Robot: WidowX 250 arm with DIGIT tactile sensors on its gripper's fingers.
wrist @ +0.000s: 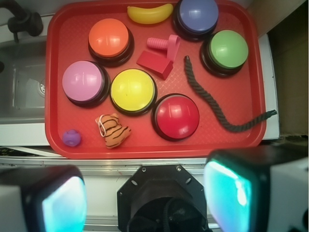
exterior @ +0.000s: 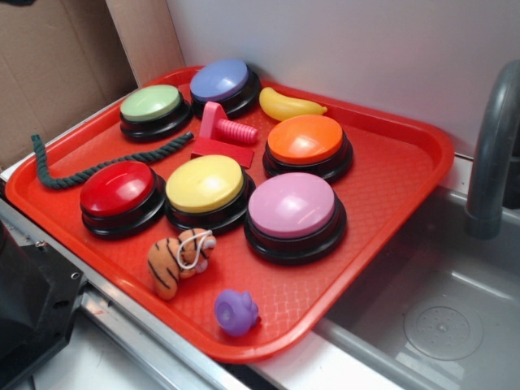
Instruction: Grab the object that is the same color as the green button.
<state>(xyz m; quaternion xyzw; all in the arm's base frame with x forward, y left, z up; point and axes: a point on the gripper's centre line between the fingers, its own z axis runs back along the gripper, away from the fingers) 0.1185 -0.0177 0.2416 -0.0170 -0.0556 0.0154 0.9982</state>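
Note:
The object, a dark green twisted rope [exterior: 166, 149] [wrist: 212, 108], lies curved on the red tray [exterior: 390, 187] [wrist: 251, 87]. It starts beside the green button [exterior: 151, 103] [wrist: 228, 48], passes the red button, and its far end reaches over the tray's rim. In the wrist view my gripper [wrist: 145, 198] is high above the tray's near edge, well short of the rope. It is open, with cyan pads [wrist: 229, 193] wide apart and nothing between them. The exterior view does not show the gripper.
Also on the tray are red [exterior: 118, 188], yellow [exterior: 205, 184], pink [exterior: 292, 205], orange [exterior: 305, 139] and blue-purple [exterior: 219, 80] buttons. A banana [exterior: 288, 105], a pink screw block [exterior: 223, 134], a tiger plush [exterior: 175, 260] and a purple toy [exterior: 236, 312] share it. A sink [exterior: 439, 317] and faucet [exterior: 487, 154] lie right.

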